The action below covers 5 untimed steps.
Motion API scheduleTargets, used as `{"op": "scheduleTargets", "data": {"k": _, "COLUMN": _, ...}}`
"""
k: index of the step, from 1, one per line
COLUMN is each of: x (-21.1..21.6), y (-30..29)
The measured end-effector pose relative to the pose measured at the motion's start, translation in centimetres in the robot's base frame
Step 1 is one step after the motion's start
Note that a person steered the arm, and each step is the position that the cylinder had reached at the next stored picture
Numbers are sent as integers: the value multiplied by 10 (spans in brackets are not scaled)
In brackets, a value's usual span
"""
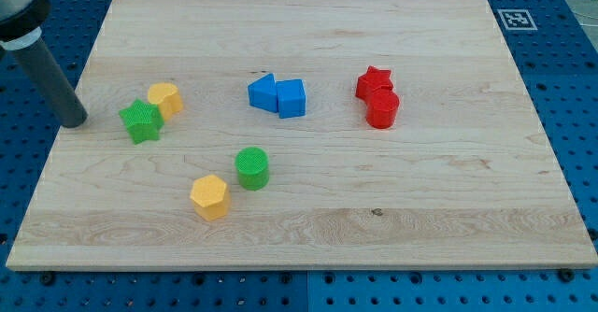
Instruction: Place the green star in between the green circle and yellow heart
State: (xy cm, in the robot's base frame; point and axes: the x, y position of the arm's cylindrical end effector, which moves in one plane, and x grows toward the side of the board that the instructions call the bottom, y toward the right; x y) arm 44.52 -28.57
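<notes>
A yellow hexagon (209, 197) sits nearest the view's bottom on the pale wood tabletop (420, 209), with the green circle (252, 168) just up and to the view's right of it, the two close but apart. Farther up and well to the view's left of the green circle, the green star (141, 120) rests touching the yellow heart (165, 98) at its upper right, so the star is on the heart's far side from the circle rather than in the gap between them. My tip (73, 122) stands just to the view's left of the star, apart from it; there is no gripper on this rod, so nothing is held, and its placing looks suited to pushing the star rightward and down. Beyond the green circle, toward the view's top, a blue triangle (263, 92) and blue cube (291, 98) touch side by side; well to their right a red star (374, 82) abuts a red cylinder (382, 109). The board lies on a blue perforated bench (579, 116), a printed marker (516, 19) at its top right corner.
</notes>
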Motion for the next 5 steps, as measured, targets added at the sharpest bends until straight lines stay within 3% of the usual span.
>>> {"op": "scheduleTargets", "data": {"k": 5, "x": 1, "y": 63}}
